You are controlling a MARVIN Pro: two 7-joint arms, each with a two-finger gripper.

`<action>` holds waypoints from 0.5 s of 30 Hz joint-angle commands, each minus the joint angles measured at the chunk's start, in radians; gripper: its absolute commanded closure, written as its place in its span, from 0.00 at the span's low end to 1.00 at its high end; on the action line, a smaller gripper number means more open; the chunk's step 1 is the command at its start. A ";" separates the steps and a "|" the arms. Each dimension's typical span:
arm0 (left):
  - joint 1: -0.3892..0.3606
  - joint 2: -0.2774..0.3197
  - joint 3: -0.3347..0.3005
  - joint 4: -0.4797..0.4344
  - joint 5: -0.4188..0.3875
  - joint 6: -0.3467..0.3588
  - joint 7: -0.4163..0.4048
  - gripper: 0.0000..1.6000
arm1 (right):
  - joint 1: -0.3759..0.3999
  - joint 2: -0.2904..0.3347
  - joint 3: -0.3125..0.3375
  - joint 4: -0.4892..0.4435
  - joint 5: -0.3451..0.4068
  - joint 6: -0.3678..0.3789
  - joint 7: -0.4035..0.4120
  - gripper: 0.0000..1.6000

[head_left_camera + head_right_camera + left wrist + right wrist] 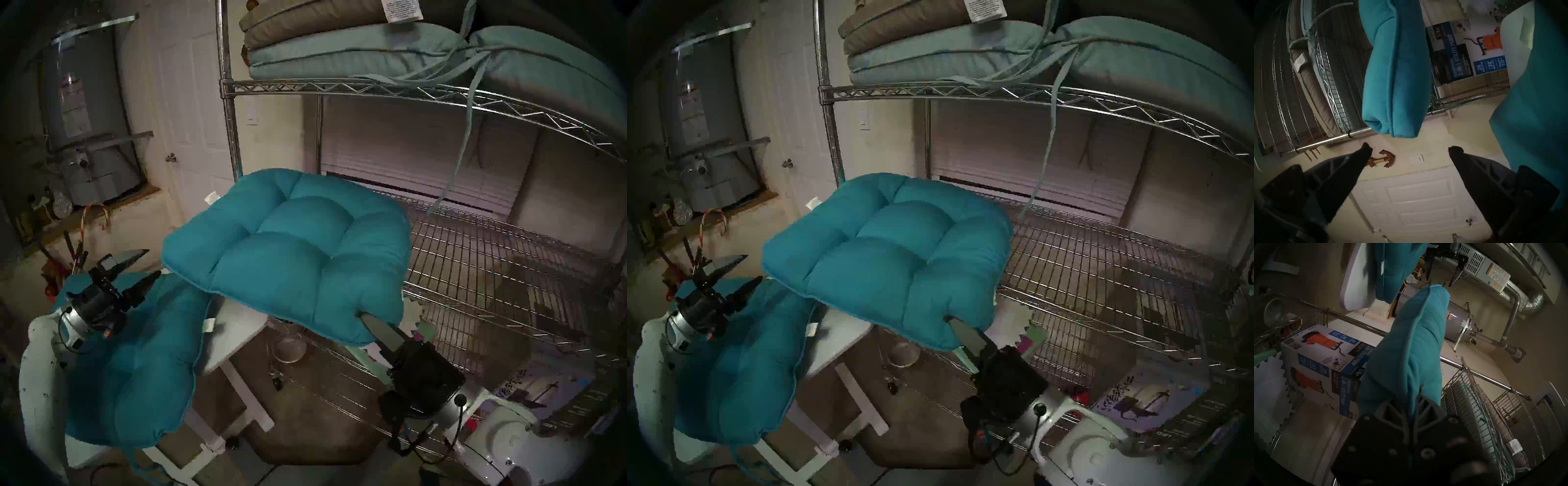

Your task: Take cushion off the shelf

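Tall chrome wire shelf (475, 258) with zigzag-trimmed tiers: top tier holds a stack of flat seat pads, a taupe pad (305, 20) on a pale green pad with ties (356, 54), one tie dangling down toward the middle tier. The visible stretch of the middle tier grid is bare beside the right gripper. Lower tier holds a white-and-blue cardboard utility pump box (1322, 361). Right gripper (364, 314) is clamped on the near edge of a teal tufted square cushion (291, 251), fingers pinched tight into the fabric; right wrist view shows the cushion (1413, 344) standing straight out from the closed fingertips. The cushion is held out roughly flat, its far corner by the shelf post and its right edge at the middle tier's front corner; cannot tell if it touches the wire. Right arm reaches in level, pointing forward and to the left, wrist low by the shelf front. Left gripper (135, 271) is spread wide with nothing between its dark fingers (1362, 156), just to the left of the held cushion and apart from it. Below the left gripper a second teal tufted cushion (135, 373) drapes over a small white table (237, 336). Left arm is angled up and to the right. Left wrist view looks past the held cushion's edge (1396, 71) to a white panelled door (1415, 200).
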 commanded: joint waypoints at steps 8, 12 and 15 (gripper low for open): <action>-0.112 0.074 0.058 0.027 0.126 0.053 0.140 0.00 | -0.007 0.001 0.023 -0.030 0.010 0.006 -0.017 1.00; -0.122 0.087 0.071 0.035 0.157 0.065 0.175 0.00 | -0.008 0.001 0.023 -0.030 0.011 0.005 -0.018 1.00; -0.131 0.098 0.088 0.046 0.192 0.081 0.217 0.00 | -0.007 0.001 0.022 -0.030 0.011 0.003 -0.018 1.00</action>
